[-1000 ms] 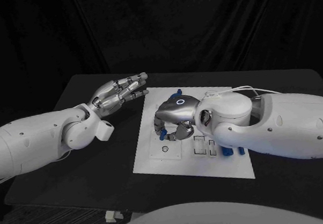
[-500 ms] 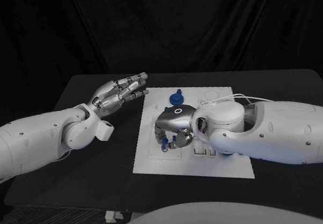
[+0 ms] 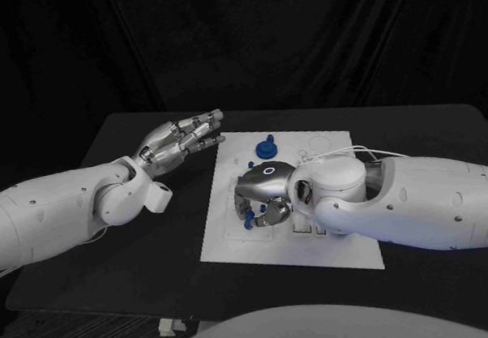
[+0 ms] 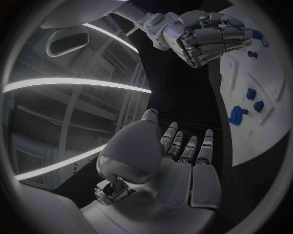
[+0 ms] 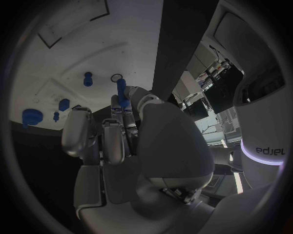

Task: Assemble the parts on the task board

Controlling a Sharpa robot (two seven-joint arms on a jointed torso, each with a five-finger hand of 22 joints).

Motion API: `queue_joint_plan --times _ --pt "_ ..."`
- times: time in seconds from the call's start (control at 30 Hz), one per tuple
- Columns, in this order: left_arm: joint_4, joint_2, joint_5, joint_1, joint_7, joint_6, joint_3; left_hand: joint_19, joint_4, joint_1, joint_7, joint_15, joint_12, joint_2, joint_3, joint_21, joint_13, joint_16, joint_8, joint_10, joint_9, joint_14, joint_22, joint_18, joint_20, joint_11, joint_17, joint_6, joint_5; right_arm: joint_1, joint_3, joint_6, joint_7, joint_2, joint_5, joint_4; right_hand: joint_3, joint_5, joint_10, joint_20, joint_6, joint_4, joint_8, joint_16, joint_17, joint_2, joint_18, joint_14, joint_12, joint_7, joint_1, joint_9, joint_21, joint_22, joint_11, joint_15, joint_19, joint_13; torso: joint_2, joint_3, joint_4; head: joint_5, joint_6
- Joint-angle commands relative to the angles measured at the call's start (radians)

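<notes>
We judged the step an insertion: the right robot hand pinched a blue peg over the task board, so we wanted it upright above its hole before pressing, while the left robot hand hovered open over the bench.

1. The left white arm enters from the left edge of the head view and reaches toward the far side of the table, its silver many-fingered left hand raised above the surface.
2. That hand holds nothing; its fingers lie straight and close together, side by side.
3. The right white arm comes in from the right edge, forearm low and crossing inward.
4. Its silver many-fingered right hand is turned palm down, fingers curled in.
5. In the right wrist view its fingertips pinch a slim blue peg.
</notes>
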Motion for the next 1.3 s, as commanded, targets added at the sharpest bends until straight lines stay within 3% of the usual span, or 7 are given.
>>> queue_joint_plan --times 0.03,1.3 --pt "0.002 0.001 0.004 -0.001 0.023 0.014 0.001 -0.002 -0.019 0.012 -0.002 0.009 0.02 -0.001 0.013 0.01 -0.003 0.013 0.012 -0.001 0.002 0.005 0.002 -0.013 -0.001 0.011 0.012 0.012 0.013 -0.003 0.001 -0.024 0.006 0.005 -0.022 -0.003 0.024 -0.001 0.05 0.002 -0.002 -0.016 0.017 -0.01 0.039 0.027 -0.004 0.043 0.046 -0.002 0.023 0.022 -0.009 0.179 -0.014 -0.002 -0.002 0.035 0.0 -0.0002 0.0002 -0.002 0.0" --pt "-0.006 0.01 0.004 -0.001 0.014 0.028 0.001 -0.001 -0.019 0.012 -0.001 0.012 0.019 0.0 0.013 0.011 -0.003 0.014 0.011 -0.001 0.002 0.006 0.002 -0.013 0.0 0.012 0.013 0.01 0.014 -0.013 0.001 0.017 0.016 0.034 -0.149 -0.028 0.027 -0.001 0.047 0.002 -0.009 -0.025 0.012 -0.016 0.03 0.028 -0.003 0.039 0.048 0.001 0.026 0.023 -0.013 0.178 -0.012 -0.001 -0.005 0.039 0.0 -0.0003 0.0003 -0.002 0.0"
